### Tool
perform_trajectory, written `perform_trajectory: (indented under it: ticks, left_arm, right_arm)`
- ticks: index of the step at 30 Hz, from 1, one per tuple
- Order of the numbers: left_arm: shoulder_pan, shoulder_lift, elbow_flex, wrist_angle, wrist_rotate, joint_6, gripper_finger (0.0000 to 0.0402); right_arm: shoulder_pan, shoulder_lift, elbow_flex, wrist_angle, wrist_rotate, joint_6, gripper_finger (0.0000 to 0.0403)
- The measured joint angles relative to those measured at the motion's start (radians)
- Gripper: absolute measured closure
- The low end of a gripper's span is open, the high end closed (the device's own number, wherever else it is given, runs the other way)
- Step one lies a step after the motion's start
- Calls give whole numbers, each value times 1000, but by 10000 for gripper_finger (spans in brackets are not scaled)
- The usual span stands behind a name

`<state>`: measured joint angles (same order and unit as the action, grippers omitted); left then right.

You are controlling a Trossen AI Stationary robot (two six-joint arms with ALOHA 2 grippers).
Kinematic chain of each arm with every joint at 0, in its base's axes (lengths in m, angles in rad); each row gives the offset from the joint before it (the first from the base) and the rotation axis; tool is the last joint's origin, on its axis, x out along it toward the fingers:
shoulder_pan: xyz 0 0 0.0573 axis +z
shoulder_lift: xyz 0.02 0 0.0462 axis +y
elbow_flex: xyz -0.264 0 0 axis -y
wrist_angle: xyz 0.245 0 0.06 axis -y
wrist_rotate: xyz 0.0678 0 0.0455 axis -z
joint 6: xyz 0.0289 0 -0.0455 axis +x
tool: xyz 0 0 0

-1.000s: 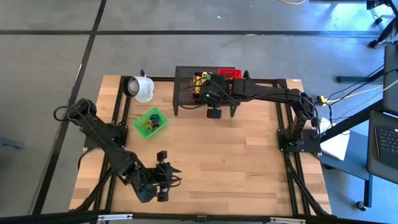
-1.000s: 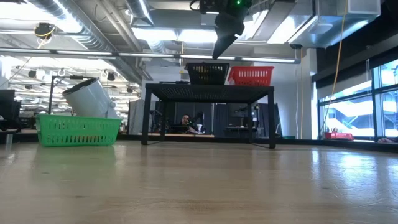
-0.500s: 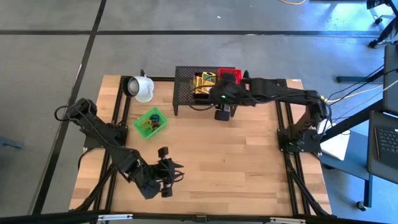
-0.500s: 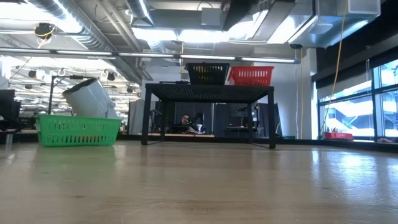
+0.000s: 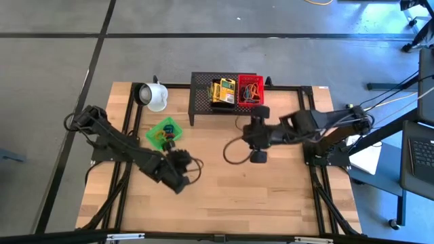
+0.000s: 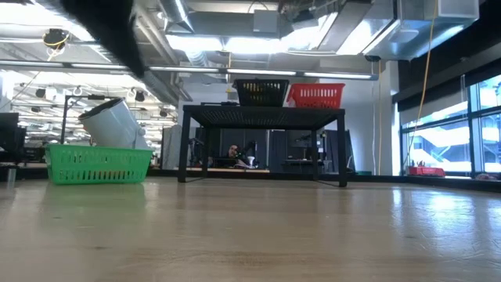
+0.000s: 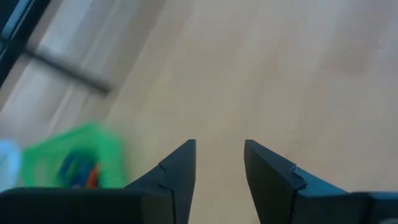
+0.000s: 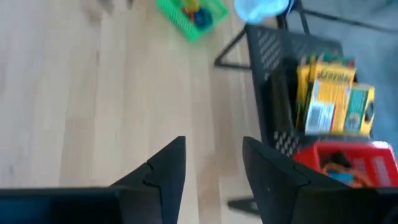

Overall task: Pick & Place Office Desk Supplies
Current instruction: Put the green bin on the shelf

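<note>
- On the shelf [image 5: 203, 95] at the table's far edge, the yellow boxes [image 5: 224, 91] lie in a dark bin, with a red bin [image 5: 249, 89] of loops touching it on the right.
- Near the left arm, a green bin [image 5: 163, 133] stands on the table [image 5: 271, 190] in front of the mug [image 5: 155, 96]; coloured loops [image 5: 167, 134] lie inside.
- Over bare wood in front of the shelf's right end hangs the right gripper [image 5: 257, 133]. Its wrist view shows the fingers [image 8: 163, 163] apart with only board between them, so it is released and carries nothing.
- Beside the green bin's near corner sits the left gripper [image 5: 174, 154], pointing towards the table's middle. Its fingers [image 7: 176, 168] also stand apart over bare wood: released, empty.
- Judging by this, no grasp is in hand; both arms look to be between a drop and the next pick.
- If loops are next, the left gripper is the closer one. It needs to turn back over the green bin, come down inside its walls and pinch a single loop.
- Thin, tangled loops may slip or lift in a clump, so the fingers should go low and close fully.
- The bin is light and may slide if a wall is nudged.
</note>
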<state>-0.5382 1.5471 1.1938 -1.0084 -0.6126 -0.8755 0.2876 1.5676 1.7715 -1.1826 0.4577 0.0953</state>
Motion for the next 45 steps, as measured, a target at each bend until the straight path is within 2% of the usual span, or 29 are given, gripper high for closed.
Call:
perform_trajectory:
  ticks: [5, 10, 16, 23, 30, 36, 45]
  left_arm:
    - [79, 0, 0, -210, 95, -68, 276]
    - [159, 0, 0, -282, 120, -40, 276]
    - [263, -2, -37, -256, 181, 83, 276]
    - [374, -60, -209, -164, 222, 116, 277]
    - [444, -220, -366, 2, 257, 104, 277]
    - [449, -334, -434, 75, 269, 103, 277]
    - [449, -363, -531, 191, 287, 103, 277]
  right_arm:
    - [58, -46, -140, -34, -2, 58, 245]
    - [113, -123, -309, -33, -5, 101, 245]
    - [176, -236, -475, -8, -4, 215, 245]
    - [250, -369, -632, 59, -2, 352, 245]
    - [278, -408, -684, 92, -1, 426, 245]
    - [280, -408, -686, 116, -1, 425, 245]
    - [280, -408, -686, 139, -1, 444, 245]
